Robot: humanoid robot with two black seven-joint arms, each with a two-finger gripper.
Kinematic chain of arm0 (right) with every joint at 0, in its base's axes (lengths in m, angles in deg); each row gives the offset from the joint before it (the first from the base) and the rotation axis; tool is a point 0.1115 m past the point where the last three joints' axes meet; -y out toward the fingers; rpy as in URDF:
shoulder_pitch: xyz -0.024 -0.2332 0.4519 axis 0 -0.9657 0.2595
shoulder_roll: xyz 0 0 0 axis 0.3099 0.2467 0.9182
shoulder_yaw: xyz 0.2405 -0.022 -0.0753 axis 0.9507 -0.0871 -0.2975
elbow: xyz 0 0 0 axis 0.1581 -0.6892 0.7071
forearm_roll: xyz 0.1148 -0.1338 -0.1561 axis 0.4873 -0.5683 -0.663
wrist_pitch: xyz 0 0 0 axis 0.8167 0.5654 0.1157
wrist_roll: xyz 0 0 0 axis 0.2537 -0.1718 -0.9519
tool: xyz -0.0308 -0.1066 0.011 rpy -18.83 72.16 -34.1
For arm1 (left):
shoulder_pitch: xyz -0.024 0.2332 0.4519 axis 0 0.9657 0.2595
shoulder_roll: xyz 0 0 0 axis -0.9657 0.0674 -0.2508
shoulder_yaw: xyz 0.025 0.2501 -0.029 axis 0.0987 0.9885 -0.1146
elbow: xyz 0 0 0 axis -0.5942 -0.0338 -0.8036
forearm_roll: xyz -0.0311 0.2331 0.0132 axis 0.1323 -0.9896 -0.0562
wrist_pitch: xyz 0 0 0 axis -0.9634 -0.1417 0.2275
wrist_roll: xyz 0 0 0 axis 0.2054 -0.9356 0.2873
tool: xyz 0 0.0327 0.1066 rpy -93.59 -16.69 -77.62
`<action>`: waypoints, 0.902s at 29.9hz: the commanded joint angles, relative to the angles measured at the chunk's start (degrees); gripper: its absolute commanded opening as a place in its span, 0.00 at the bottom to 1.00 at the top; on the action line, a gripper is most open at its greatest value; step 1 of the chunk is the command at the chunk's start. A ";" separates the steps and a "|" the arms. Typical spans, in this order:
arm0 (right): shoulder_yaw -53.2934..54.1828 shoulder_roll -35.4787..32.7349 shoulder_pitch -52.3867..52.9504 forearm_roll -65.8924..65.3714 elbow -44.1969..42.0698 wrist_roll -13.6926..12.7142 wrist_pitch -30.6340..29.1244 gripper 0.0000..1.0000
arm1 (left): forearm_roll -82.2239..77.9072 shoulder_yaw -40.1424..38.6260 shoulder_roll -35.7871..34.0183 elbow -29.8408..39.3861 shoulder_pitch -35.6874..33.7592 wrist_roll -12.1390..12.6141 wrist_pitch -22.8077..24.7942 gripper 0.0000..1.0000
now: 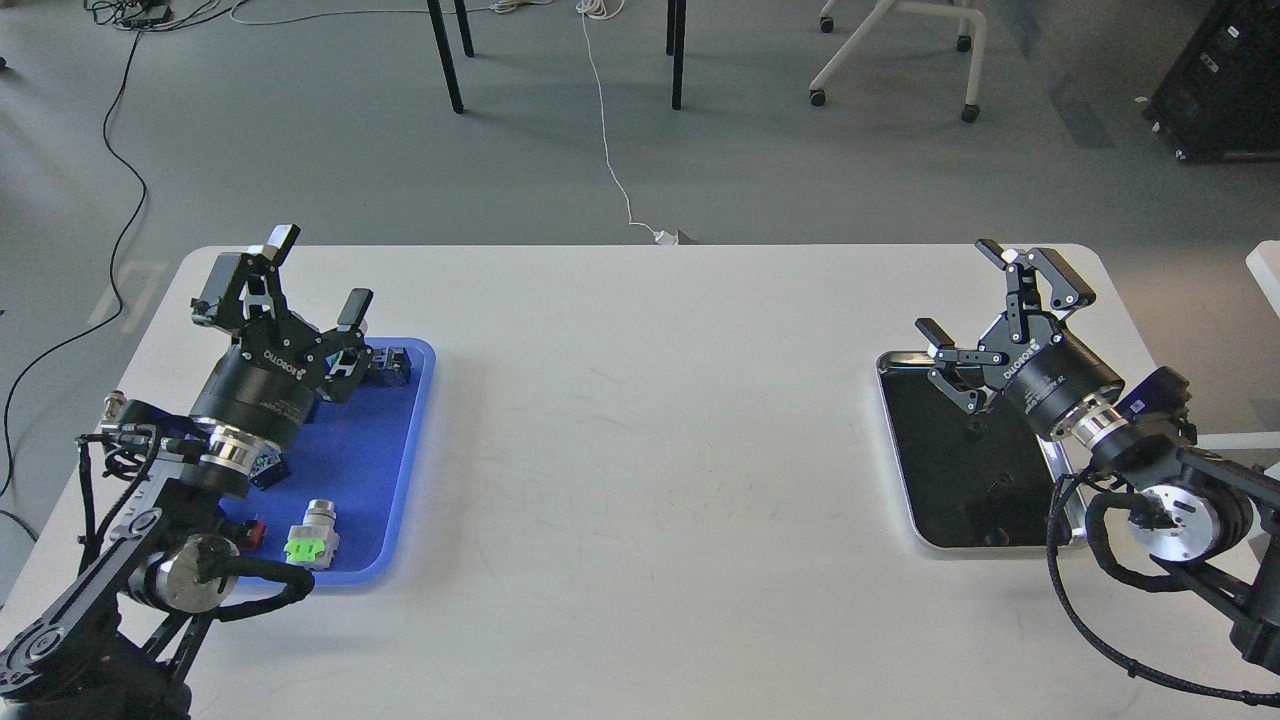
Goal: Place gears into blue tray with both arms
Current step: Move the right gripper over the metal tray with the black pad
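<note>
Black on black is the big trouble: the gears look like tiny dark specks, one near (972, 430), lying on the shiny black tray (900, 440) at the right side of the white table (650, 450), so they are hard to spot and easy to miss. Above them the right gripper (975, 295) has its fingers wide apart and holds nothing. The left gripper (318, 272), fingers also apart and holding nothing, hangs over the blue tray (415, 440), well clear of a green switch (312, 545).

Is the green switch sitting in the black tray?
No, the green switch sits in the blue tray, far from the black tray.
</note>
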 commanded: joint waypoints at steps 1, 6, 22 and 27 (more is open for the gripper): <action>0.08 -0.52 -0.29 0.02 0.15 0.00 -0.17 0.99 | -0.71 -0.03 1.11 0.00 0.04 0.14 -0.19 0.99; -0.62 -2.71 0.93 -1.21 1.02 0.00 -0.61 0.99 | -0.62 -0.03 1.11 0.00 0.04 0.32 -0.02 0.98; -15.00 -18.27 26.57 -72.79 4.10 0.00 -0.87 0.99 | 0.17 0.06 -2.58 -0.35 -3.03 -0.38 0.24 0.98; -31.53 -17.57 39.42 -85.05 3.66 0.00 -0.61 0.99 | 0.08 0.15 -2.05 0.00 -2.86 -0.38 0.51 0.98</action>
